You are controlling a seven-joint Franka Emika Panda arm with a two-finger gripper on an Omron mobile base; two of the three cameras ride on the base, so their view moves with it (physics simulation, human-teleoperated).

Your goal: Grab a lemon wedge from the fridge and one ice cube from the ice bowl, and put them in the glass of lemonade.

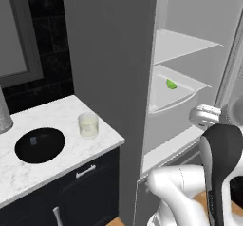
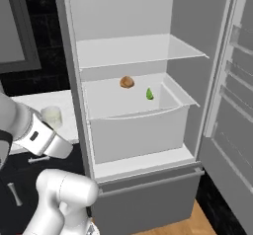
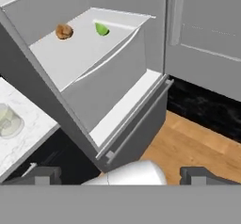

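The gripper's two dark fingers (image 3: 40,175) stand spread wide apart, holding nothing — low in the hand view, over wood floor (image 3: 197,143). The lemon wedge (image 3: 101,28) lies far off toward twelve o'clock from them, on the white shelf (image 3: 70,58) inside the open fridge (image 2: 133,170) (a round brown lump (image 3: 64,31) sits near it, toward its nine o'clock). The glass of lemonade (image 1: 88,125) stands on the marble counter (image 1: 57,163), the black ice bowl (image 1: 40,145) at its eight o'clock.

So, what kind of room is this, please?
A home kitchen, it seems, in simulation. An open grey fridge holds a lemon wedge on its shelf; a marble counter over dark cabinets carries a glass of lemonade and a black bowl.
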